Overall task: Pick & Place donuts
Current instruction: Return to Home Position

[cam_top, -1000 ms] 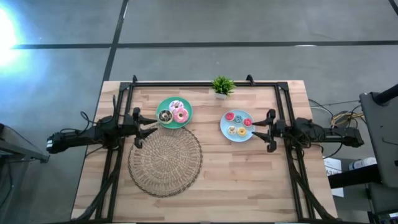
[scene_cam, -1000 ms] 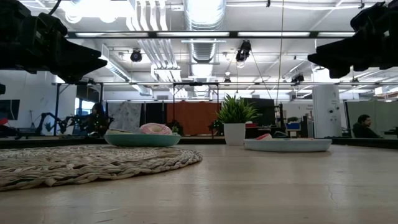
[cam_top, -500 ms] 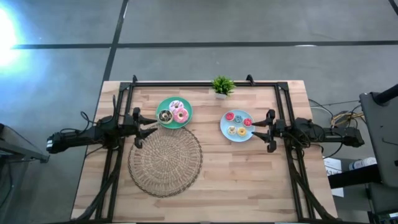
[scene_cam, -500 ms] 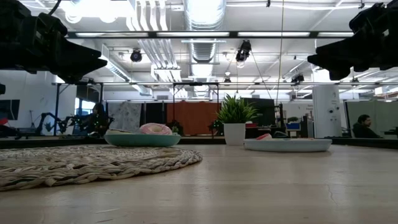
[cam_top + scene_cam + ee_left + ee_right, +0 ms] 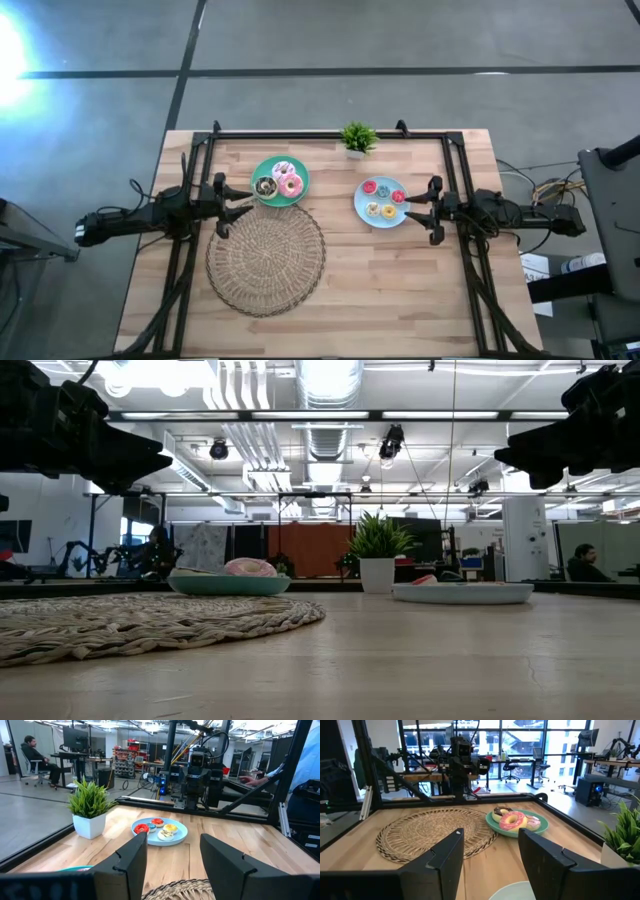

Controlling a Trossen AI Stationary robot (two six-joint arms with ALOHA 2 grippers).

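Note:
Three larger donuts, dark brown [image 5: 265, 186], pale sprinkled [image 5: 282, 169] and bright pink [image 5: 291, 184], lie on a teal plate [image 5: 300, 196]. Several tiny donuts [image 5: 380, 200] lie on a light-blue plate [image 5: 361, 203]. My left gripper [image 5: 236, 200] is open, held above the table just left of the teal plate. My right gripper [image 5: 418, 210] is open, held above the table just right of the light-blue plate. Both are empty. The right wrist view shows the teal plate's donuts [image 5: 512, 820]; the left wrist view shows the tiny ones [image 5: 159, 826].
A big round woven mat [image 5: 266, 258] lies at the table's near left middle. A small potted plant [image 5: 357, 138] stands at the far edge between the plates. Dark frame rails [image 5: 330, 135] run along the table's far, left and right sides.

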